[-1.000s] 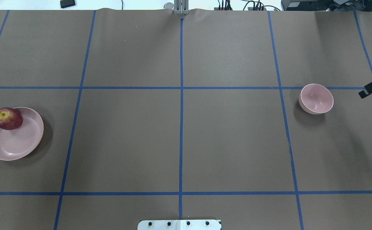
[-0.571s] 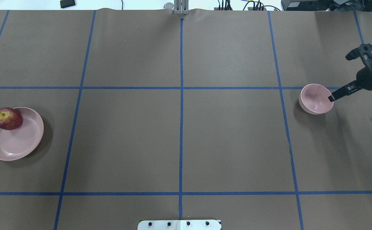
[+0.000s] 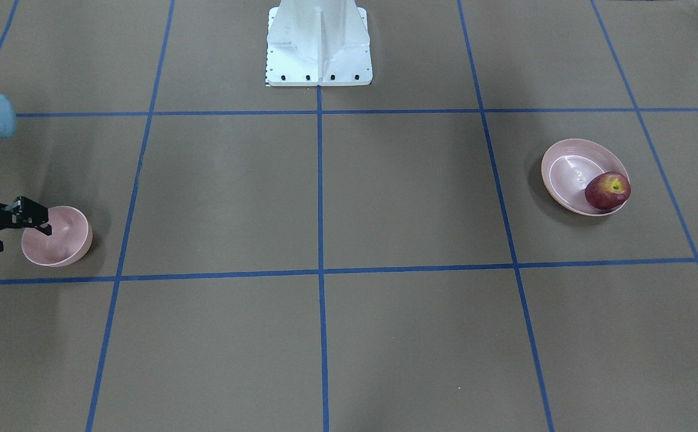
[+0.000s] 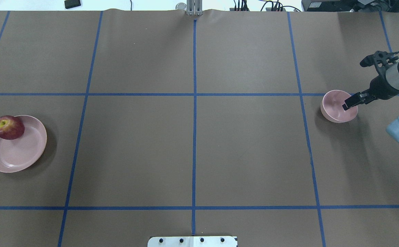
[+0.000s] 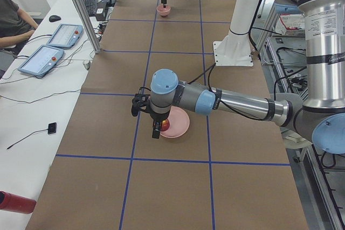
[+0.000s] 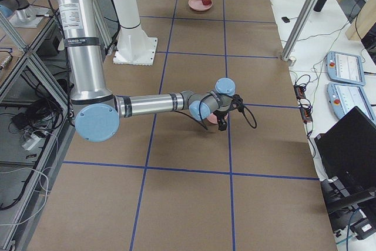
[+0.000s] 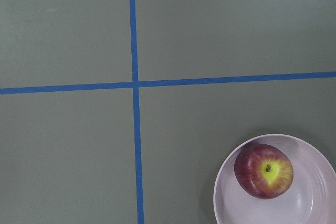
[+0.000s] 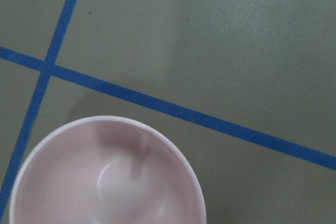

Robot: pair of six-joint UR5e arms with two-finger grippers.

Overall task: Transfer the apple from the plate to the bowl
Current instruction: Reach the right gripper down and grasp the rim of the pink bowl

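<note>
The right gripper (image 4: 347,104) has swung over the bowl (image 4: 333,113), its grip untellable, leaving the apple (image 4: 8,127) unmoved on the plate (image 4: 14,156)

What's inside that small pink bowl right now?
Nothing visible: the bowl's pink inside looks bare. The right gripper hangs over its rim, hiding a small strip from overhead.

Brown paper (image 4: 137,151) covered the table, crossed by a grid of blue tape lines (image 4: 194,137). A white base plate (image 3: 318,60) stood at 1 edge. On the white side bench (image 5: 38,111) lay 2 teach pendants (image 5: 40,60) and a red bottle (image 5: 16,202).
</note>
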